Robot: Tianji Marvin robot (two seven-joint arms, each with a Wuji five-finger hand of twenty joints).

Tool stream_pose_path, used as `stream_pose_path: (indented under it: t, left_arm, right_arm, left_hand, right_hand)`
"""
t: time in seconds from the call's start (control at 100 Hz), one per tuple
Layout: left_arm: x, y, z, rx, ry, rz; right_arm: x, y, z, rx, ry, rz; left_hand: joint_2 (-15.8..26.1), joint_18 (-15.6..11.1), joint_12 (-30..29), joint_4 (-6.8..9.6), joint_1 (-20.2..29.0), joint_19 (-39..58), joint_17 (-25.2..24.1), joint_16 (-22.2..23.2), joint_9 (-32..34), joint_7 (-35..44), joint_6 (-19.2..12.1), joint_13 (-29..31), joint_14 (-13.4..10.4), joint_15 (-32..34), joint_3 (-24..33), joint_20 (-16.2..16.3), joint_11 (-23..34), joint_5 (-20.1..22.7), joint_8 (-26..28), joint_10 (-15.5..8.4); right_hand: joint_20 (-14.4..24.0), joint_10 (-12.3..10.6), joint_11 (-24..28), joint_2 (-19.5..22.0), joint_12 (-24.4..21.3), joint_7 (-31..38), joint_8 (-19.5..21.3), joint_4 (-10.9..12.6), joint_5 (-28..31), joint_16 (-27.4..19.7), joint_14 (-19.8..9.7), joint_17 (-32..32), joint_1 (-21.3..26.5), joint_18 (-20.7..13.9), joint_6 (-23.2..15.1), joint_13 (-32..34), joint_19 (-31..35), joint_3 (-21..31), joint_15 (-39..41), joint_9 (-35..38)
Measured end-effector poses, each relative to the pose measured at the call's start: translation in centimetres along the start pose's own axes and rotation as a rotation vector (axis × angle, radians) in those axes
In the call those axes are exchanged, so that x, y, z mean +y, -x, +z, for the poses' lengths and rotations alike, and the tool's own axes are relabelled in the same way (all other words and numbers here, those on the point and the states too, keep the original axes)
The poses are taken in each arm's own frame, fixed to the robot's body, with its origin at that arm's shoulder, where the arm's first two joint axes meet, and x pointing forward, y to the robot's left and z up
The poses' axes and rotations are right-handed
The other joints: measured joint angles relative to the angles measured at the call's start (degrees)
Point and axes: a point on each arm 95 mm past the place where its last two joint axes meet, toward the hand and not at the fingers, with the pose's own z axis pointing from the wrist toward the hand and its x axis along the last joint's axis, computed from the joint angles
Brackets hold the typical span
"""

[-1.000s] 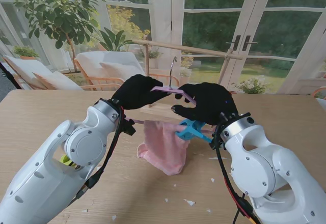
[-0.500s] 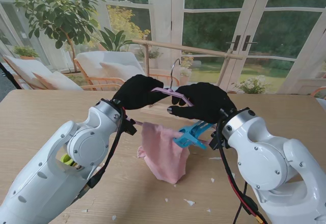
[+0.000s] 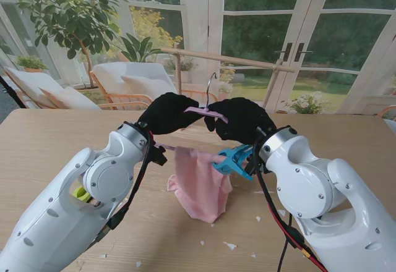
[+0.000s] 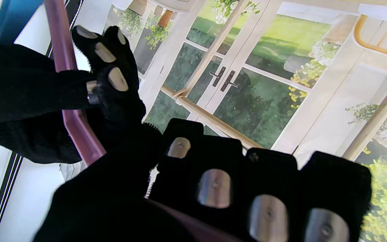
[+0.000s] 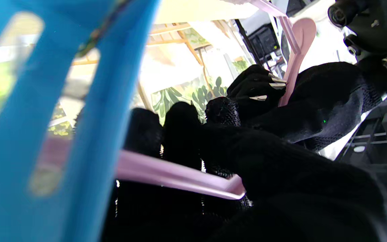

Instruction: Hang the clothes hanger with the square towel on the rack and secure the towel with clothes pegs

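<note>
Both black-gloved hands hold a pink clothes hanger [image 3: 204, 110] up above the table. My left hand [image 3: 166, 112] is shut on its left shoulder, my right hand [image 3: 240, 119] on its right shoulder. The hanger's metal hook [image 3: 210, 86] points up toward the wooden rack rail [image 3: 229, 60] behind it, apart from the rail. A pink square towel [image 3: 201, 182] hangs from the hanger's lower bar, its bottom near the table. A blue clothes peg [image 3: 231, 159] is clipped at the towel's right end, under my right wrist; it fills the left part of the right wrist view [image 5: 62, 111].
The wooden table [image 3: 55, 142] carries small white scraps [image 3: 229, 245] near me. A yellow-green object [image 3: 79, 193] shows partly behind my left arm. Behind the rack stand chairs [image 3: 124, 80], a potted plant [image 3: 68, 12] and glass doors [image 3: 291, 43].
My right hand has slid left along the hanger toward my left hand. The peg and towel shifted left with it; the towel hangs about as high as a second ago.
</note>
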Motion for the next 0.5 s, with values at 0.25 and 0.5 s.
stream_pose_path:
  t: [0.25, 0.5]
  left_arm:
    - [-0.09, 0.18, 0.0, -0.007, -0.004, 0.0]
    - [-0.18, 0.12, 0.05, -0.009, -0.013, -0.007]
  right_arm:
    - [-0.33, 0.22, 0.12, -0.008, 0.007, 0.018]
    - [-0.74, 0.26, 0.43, 0.001, 0.073, 0.017]
  left_hand:
    - [0.4, 0.0, 0.0, 0.26, 0.0, 0.0, 0.0, -0.4, 0.0, 0.0, 0.1, 0.0, 0.0, 0.0, 0.5, -0.7, 0.0, 0.0, 0.0, 0.0]
    - [0.6, 1.9, 0.8, 0.26, -0.6, 0.0, 0.0, -1.7, -1.8, -2.3, 1.4, 0.0, 2.4, -2.6, 2.4, -8.8, -6.1, -3.5, -2.0, 1.8]
  right_hand:
    - [0.0, -6.9, 15.1, 7.8, 16.3, -2.1, 9.8, 0.6, -0.7, 3.8, -4.4, 7.2, -4.0, -3.5, -4.2, 4.2, 14.0, -6.5, 7.8, 5.5]
    - [-0.1, -8.3, 17.6, 10.3, 22.3, -3.7, 19.5, 2.0, 3.4, 4.6, -5.6, 20.1, -6.3, -3.3, -5.8, 13.5, 20.2, -5.8, 12.5, 15.1]
